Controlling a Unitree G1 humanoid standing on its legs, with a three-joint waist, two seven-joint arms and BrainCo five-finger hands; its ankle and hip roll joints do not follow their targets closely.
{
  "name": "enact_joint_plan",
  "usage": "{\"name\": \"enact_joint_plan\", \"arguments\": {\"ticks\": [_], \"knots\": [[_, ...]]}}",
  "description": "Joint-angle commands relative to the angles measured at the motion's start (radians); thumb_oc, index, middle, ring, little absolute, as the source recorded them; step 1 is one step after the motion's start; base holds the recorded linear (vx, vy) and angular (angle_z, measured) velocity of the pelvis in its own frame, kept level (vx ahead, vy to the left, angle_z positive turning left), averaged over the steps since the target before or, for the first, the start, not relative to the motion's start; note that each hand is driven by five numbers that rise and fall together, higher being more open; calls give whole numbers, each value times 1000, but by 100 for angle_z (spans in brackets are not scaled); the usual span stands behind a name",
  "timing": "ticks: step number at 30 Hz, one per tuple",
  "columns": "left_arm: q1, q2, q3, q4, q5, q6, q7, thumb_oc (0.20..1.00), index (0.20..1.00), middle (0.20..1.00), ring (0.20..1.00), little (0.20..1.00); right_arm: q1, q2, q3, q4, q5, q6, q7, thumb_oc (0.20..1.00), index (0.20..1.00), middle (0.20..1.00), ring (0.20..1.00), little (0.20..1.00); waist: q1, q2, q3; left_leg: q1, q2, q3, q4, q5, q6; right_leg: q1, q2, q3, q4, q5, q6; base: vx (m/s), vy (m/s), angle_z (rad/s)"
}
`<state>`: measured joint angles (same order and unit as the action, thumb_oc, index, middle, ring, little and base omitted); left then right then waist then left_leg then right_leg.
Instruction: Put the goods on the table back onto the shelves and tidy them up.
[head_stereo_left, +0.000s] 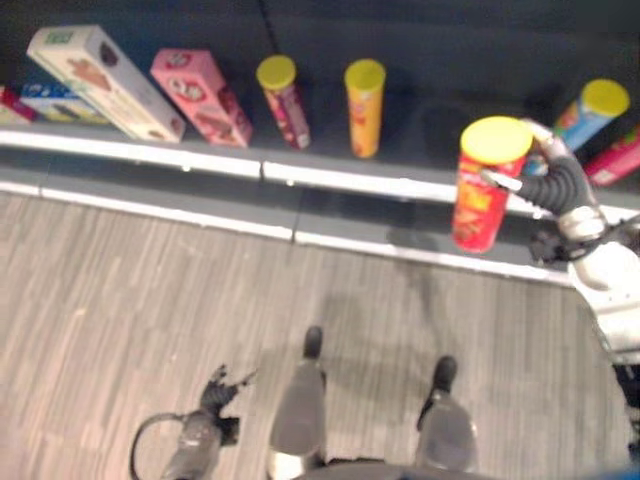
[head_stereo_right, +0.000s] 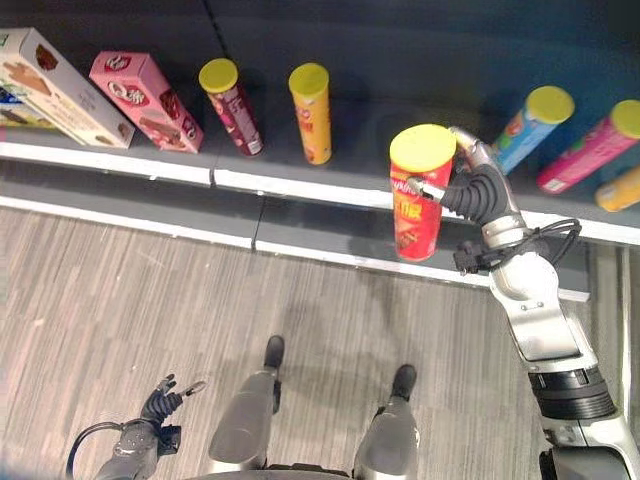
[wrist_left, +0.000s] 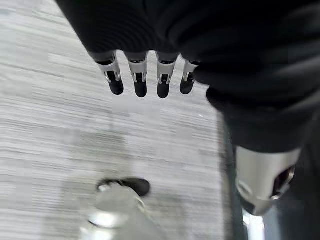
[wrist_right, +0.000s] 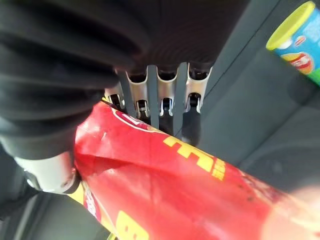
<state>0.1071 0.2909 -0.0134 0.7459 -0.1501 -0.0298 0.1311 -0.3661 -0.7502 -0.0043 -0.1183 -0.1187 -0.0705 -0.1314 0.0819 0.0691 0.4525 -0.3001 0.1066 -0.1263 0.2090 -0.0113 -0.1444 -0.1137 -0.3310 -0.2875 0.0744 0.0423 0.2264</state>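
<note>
red can (head_stereo_right: 417, 195) | right hand (head_stereo_right: 474, 190) curled round it | above shelf (head_stereo_right: 330, 180)

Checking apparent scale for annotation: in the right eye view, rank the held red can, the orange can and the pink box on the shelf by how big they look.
1. Red can in the right hand: looks largest, though it is nearer the camera.
2. Pink box.
3. Orange can: smallest.
</note>
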Motion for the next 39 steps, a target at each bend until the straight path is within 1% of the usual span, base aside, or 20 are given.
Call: {"name": "enact_joint_plan", "arguments": {"ticks": [1,4,5,6,7,11,14,16,17,18,20,21,25,27,28,29,34,37,38,39], "knots": [[55,86,-19,-36,-13,-38,61,1000,1000,1000,1000,1000,-146,1,-12,39,-178,-4,-210,200,200,200,200,200,46,-9,-28,-28,55,-47,-17,-40,-32,-82,-68,92,61,-4,8,-45,-7,17],[63,94,-36,-68,-25,-50,79,1000,1000,1000,1000,1000,-230,-8,-16,101,-267,26,-320,200,200,200,200,200,65,28,1,-60,49,-56,-12,-32,-37,-110,-79,88,93,-25,5,-35,-21,18],[67,93,-42,-81,-30,-51,85,1000,1000,1000,1000,1000,-242,2,-30,90,-287,34,-352,200,200,200,200,200,67,38,9,-74,45,-60,-11,-27,-39,-118,-82,85,101,-30,4,-30,-15,25],[67,92,-49,-86,-30,-53,89,1000,1000,1000,1000,1000,-253,7,-36,85,-300,38,-372,200,200,200,200,200,67,44,9,-87,40,-64,-15,-16,-38,-128,-86,83,103,-26,4,-27,1,28],[67,92,-49,-86,-30,-53,89,1000,1000,1000,1000,1000,-253,7,-36,85,-300,38,-372,200,200,200,200,200,67,44,8,-88,40,-64,-15,-15,-38,-129,-87,83,104,-26,4,-24,-3,23],[67,82,-71,-111,-49,-63,110,1000,1000,1000,1000,1000,-320,5,-37,122,-355,69,-451,200,200,200,200,200,82,74,35,-121,29,-70,-18,-3,-38,-165,-99,78,127,-31,5,-45,-2,14],[55,78,-86,-111,-55,-69,123,1000,1000,1000,1000,1000,-379,13,-25,142,-367,79,-500,200,200,200,200,200,93,82,48,-134,31,-69,-23,-3,-36,-192,-100,78,138,-39,6,-22,-10,4],[40,79,-106,-118,-50,-74,132,1000,1000,1000,1000,1000,-420,9,-19,147,-384,92,-534,200,200,200,200,200,97,89,53,-144,31,-67,-40,7,-36,-203,-103,75,136,-36,8,-33,-15,6],[39,79,-106,-118,-50,-74,132,1000,1000,1000,1000,1000,-421,9,-19,147,-384,92,-534,200,200,200,200,200,96,89,53,-147,29,-68,-42,14,-35,-206,-104,75,133,-30,8,-38,5,5],[39,79,-115,-136,-50,-80,139,1000,1000,1000,1000,1000,-434,10,-22,149,-391,107,-555,200,200,200,200,200,98,93,55,-152,26,-68,-54,20,-34,-211,-107,72,132,-29,9,-28,2,4],[39,80,-120,-145,-49,-79,141,1000,1000,1000,1000,1000,-442,14,-19,155,-395,113,-564,200,200,200,200,200,98,99,58,-149,28,-66,-58,17,-36,-211,-107,71,135,-35,10,0,0,0],[36,79,-123,-148,-51,-82,145,1000,1000,1000,1000,1000,-450,15,-17,161,-396,119,-574,200,200,200,200,200,97,101,59,-154,26,-68,-62,24,-34,-216,-108,71,132,-29,10,0,0,0],[37,79,-123,-148,-51,-82,145,1000,1000,1000,1000,1000,-449,16,-17,162,-396,119,-574,200,200,200,200,200,98,101,60,-150,28,-67,-60,18,-35,-213,-107,71,135,-35,10,0,0,0],[34,78,-128,-153,-49,-83,149,1000,1000,1000,1000,1000,-455,13,-16,174,-408,136,-588,200,200,200,200,200,97,105,60,-156,26,-68,-66,27,-34,-217,-111,70,128,-27,12,0,0,0],[31,72,-142,-161,-41,-86,153,1000,1000,1000,1000,1000,-433,22,-41,180,-402,155,-621,200,200,200,200,200,88,121,67,-154,21,-68,-70,22,-38,-212,-113,70,125,-33,15,0,0,0],[29,72,-144,-163,-38,-86,155,1000,1000,1000,1000,1000,-428,21,-44,182,-399,157,-621,200,200,200,200,200,86,122,67,-161,18,-69,-73,30,-36,-216,-116,70,119,-24,15,0,0,0],[30,72,-159,-169,-34,-88,156,1000,1000,1000,1000,1000,-426,8,-41,227,-376,165,-634,200,200,200,200,200,83,128,67,-170,18,-66,-71,24,-37,-223,-116,71,117,-27,16,0,0,0],[23,77,-174,-177,-28,-93,156,1000,1000,1000,1000,1000,-444,-7,-34,298,-348,169,-662,200,200,200,200,200,80,135,68,-190,15,-60,-73,33,-38,-246,-117,76,109,-16,18,-10,4,0],[24,77,-175,-176,-28,-93,156,1000,1000,1000,1000,1000,-443,-7,-33,299,-347,169,-663,200,200,200,200,200,81,136,68,-187,17,-59,-71,26,-39,-244,-116,77,112,-22,18,0,0,0],[22,78,-177,-178,-28,-95,158,1000,1000,1000,1000,1000,-443,-7,-36,307,-341,170,-669,200,200,200,200,200,78,136,68,-195,15,-58,-73,33,-38,-250,-117,77,107,-15,18,0,0,0]]}}
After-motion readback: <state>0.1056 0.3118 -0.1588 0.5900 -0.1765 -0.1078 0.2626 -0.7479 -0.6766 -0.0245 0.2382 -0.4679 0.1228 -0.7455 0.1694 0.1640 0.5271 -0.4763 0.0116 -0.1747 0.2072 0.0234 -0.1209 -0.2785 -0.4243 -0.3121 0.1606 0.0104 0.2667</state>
